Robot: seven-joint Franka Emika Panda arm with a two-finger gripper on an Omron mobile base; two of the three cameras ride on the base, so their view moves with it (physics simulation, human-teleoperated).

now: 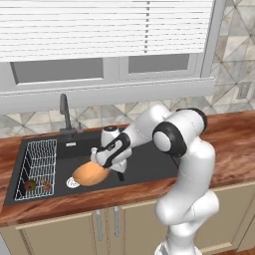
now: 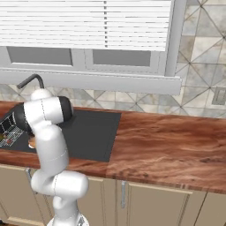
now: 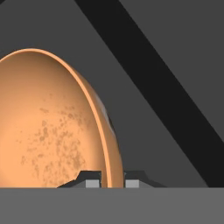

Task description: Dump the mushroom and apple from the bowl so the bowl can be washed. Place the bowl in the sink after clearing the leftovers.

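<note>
Orange-tan bowl [image 3: 48, 131], plain and unlabelled, rim pinched by pincer [image 3: 112, 179].

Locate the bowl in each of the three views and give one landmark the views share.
Left base view: bowl left of centre, held over the sink, near the drain.
Right base view: only an orange sliver at the left edge, behind the arm.
Hand view: fills the left half, rim between the pincer tips.
Shared landmark: the black sink.

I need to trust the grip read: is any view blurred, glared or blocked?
Hand view: sharp, no glare; bowl rim sits between the gripper tips. Left base view: evenly lit, bowl clear over the sink. Right base view: the arm hides the bowl.
</note>
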